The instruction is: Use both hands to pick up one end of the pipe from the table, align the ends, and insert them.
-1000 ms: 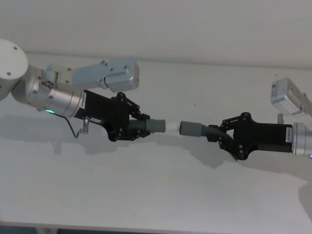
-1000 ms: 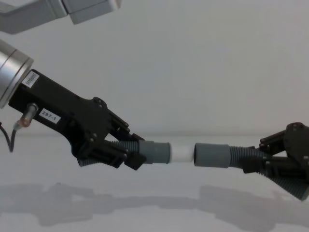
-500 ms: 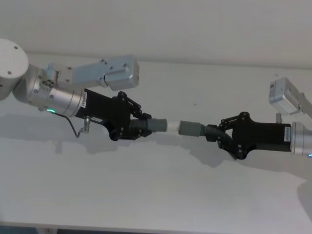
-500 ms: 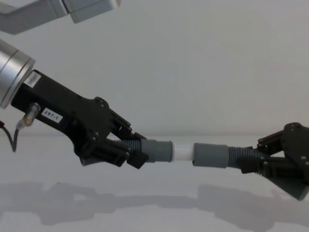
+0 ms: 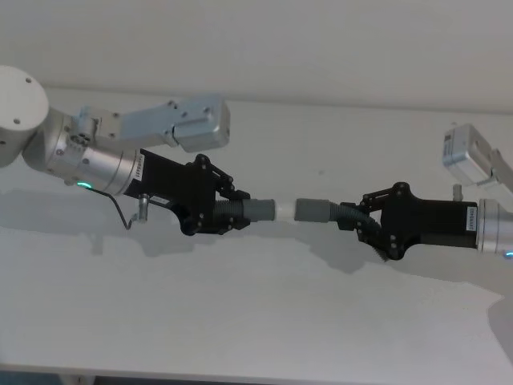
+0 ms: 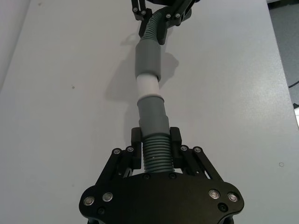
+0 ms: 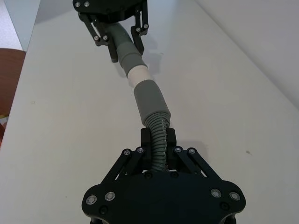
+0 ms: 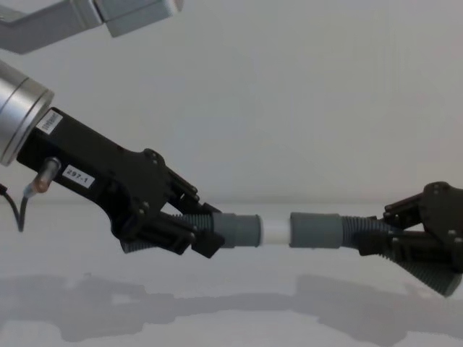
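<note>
Both pipe pieces are held above the white table (image 5: 240, 321), facing each other end to end. My left gripper (image 5: 228, 215) is shut on the ribbed part of the left piece (image 8: 242, 230), whose grey cuff ends in a white tube tip (image 8: 275, 231). My right gripper (image 5: 357, 220) is shut on the ribbed hose of the right piece (image 8: 315, 230). The white tip (image 6: 148, 86) meets the mouth of the right piece's socket cuff (image 6: 147, 58), roughly in line. A short white length (image 7: 138, 74) still shows between the cuffs. How far the tip is inside I cannot tell.
The left arm's grey link (image 5: 172, 122) reaches over the table's far left. A grey block of the right arm (image 5: 473, 156) sits at the right edge. The table's front edge (image 5: 240, 375) runs along the bottom of the head view.
The two grippers have drawn closer together. The gap between the white tip and the socket cuff has closed, and the two pieces lie more level.
</note>
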Robot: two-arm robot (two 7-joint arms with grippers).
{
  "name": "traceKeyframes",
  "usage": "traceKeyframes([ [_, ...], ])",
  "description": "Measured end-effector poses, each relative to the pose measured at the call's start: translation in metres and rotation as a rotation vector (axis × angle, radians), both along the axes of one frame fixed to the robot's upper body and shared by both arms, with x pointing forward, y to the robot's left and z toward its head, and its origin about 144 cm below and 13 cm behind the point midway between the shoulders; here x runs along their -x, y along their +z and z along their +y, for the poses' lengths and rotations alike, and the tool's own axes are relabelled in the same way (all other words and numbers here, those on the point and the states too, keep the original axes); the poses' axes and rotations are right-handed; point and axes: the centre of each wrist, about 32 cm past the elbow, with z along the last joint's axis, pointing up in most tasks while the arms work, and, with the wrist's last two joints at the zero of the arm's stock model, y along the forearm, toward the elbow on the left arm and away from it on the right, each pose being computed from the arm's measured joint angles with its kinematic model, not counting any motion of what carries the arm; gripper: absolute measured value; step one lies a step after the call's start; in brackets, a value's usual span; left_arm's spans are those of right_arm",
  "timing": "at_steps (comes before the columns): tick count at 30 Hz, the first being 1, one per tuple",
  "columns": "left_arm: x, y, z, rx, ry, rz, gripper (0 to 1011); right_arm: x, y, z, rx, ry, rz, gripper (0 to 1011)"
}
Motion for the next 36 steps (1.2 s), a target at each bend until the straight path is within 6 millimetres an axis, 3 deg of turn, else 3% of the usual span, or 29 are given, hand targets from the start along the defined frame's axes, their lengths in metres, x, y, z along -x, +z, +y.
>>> traceKeyframes([
  [36,0.0003,-0.0018,-0.0040,0.003,0.027,0.001,343,-0.0021,-0.0004,0.0014,-0.029,-0.011,0.035,173],
])
